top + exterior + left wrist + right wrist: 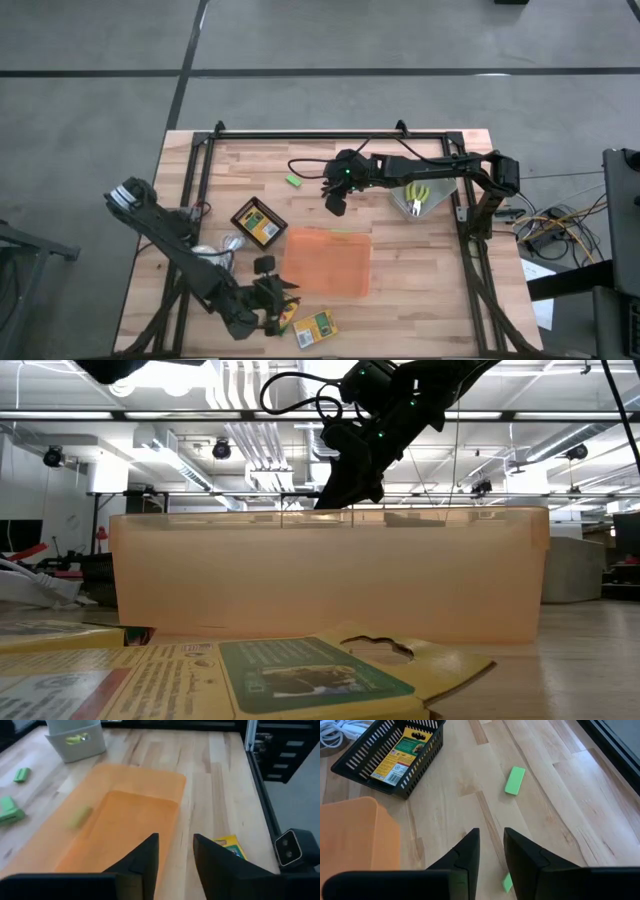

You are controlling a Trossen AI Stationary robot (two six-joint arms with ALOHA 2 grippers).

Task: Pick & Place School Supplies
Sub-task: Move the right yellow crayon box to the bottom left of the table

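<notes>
Two dark jointed arms, black looping cable, green light on right tool.

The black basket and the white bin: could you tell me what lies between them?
In the high view, the right gripper hangs between black basket and white bin, above the tabletop.

Even, bright overhead light; ceiling strip lights glare in the low view; shadows on the table are soft; the near crayon box is blurred; the orange tray looks slightly soft.
</notes>
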